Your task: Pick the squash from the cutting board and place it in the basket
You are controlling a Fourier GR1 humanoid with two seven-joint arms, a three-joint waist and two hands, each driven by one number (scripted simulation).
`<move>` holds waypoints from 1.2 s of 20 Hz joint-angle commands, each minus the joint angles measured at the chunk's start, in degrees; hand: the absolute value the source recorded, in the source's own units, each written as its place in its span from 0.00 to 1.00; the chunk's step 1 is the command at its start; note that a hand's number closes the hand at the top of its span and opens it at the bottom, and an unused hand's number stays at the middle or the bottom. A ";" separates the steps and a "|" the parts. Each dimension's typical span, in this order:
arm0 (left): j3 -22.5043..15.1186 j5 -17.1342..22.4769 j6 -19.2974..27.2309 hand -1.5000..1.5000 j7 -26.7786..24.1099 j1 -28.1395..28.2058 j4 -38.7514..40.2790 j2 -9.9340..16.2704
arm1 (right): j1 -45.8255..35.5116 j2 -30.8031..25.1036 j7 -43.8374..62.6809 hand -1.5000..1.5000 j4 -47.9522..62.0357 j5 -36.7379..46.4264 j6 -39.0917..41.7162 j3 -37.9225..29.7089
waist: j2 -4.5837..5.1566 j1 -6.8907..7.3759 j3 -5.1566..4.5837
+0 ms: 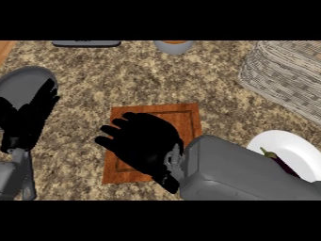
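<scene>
The right hand (143, 143) lay over the wooden cutting board (190, 117), fingers curled downward; it hid the squash, and I could not tell whether it held anything. The left hand (25, 120) rested open at the left, fingers up, before a grey plate (17, 80). The wicker basket (291, 80) stood at the upper right, and an eggplant (282, 162) lay on a white plate (301, 146).

Your right hand (143, 143) covers the middle of the cutting board (190, 115); no squash shows beneath it. Beside its forearm, the plate (295, 146) and a dark vegetable (282, 162) are partly hidden.
</scene>
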 commanded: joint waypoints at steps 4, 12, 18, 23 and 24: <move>1.93 -1.00 -0.93 0.50 2.18 -1.11 -0.05 0.02 | 6.56 5.43 -11.48 0.00 11.52 10.20 -9.47 1.46 | -0.11 0.09 -0.02; 3.81 -2.10 -3.81 0.50 -1.16 -0.35 2.62 -1.97 | 6.92 8.42 -15.13 0.00 22.61 19.65 -8.37 2.21 | -0.12 -0.15 -0.05; 3.95 -4.62 -2.59 0.50 0.71 3.88 -3.56 -3.53 | 8.14 8.57 -16.69 0.00 21.69 25.03 -4.25 -0.75 | -0.24 -0.09 -0.03; 6.63 -5.06 -5.85 0.50 -1.26 -1.72 4.41 -3.55 | 11.14 5.63 -23.38 0.00 20.98 28.21 -5.73 -3.00 | -0.19 -0.59 -0.04; 5.00 -6.21 -3.13 0.50 1.62 -1.34 1.33 -5.85 | 8.84 10.63 -21.61 0.00 24.16 28.73 -3.22 -3.61 | -0.21 -0.32 -0.03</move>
